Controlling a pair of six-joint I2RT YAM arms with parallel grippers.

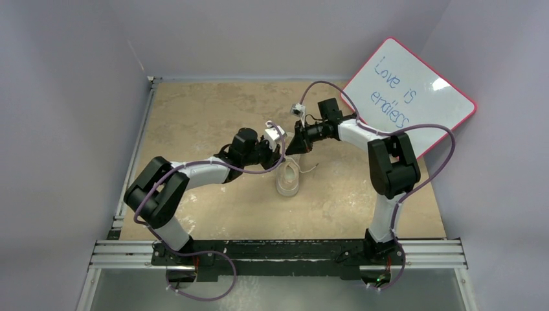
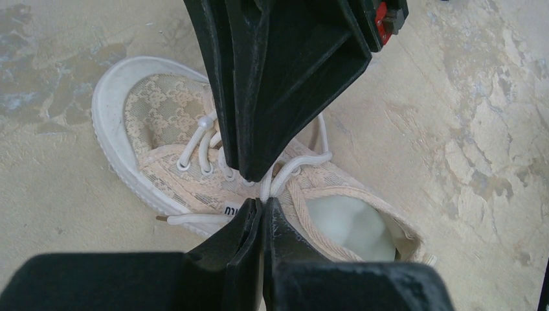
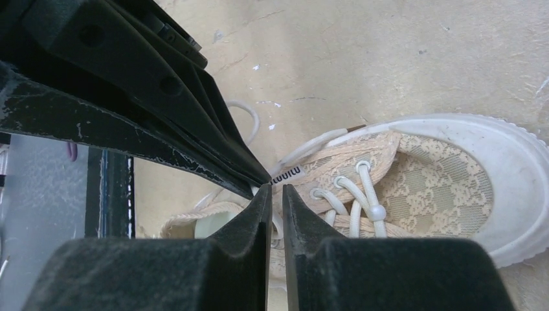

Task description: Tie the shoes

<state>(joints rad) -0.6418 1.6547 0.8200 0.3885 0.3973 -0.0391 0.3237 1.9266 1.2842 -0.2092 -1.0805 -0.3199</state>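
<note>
The left pincer (image 2: 262, 207) is pressed together, and its tips pinch a strand of the cream laces (image 2: 207, 146) right where they rise off the tongue of the sneaker (image 2: 162, 110). The right pincer (image 3: 276, 194) comes in from the opposite side, tip to tip with the left one, almost touching it. Its jaws stand nearly together with only a thin slit between them (I cannot tell whether any lace is caught in that slit). The sneaker lies on its sole directly beneath both sets of tips. From the left wrist view its patterned toe cap is beyond and left of the tips, and its open heel is below and to their right. A loose lace end runs along the side of the shoe just beside the left fingers (image 2: 226, 240). From above, the two pincers meet over the shoe on the tan table (image 1: 207, 110), well short of the whiteboard (image 1: 414, 91) propped behind the right arm.
</note>
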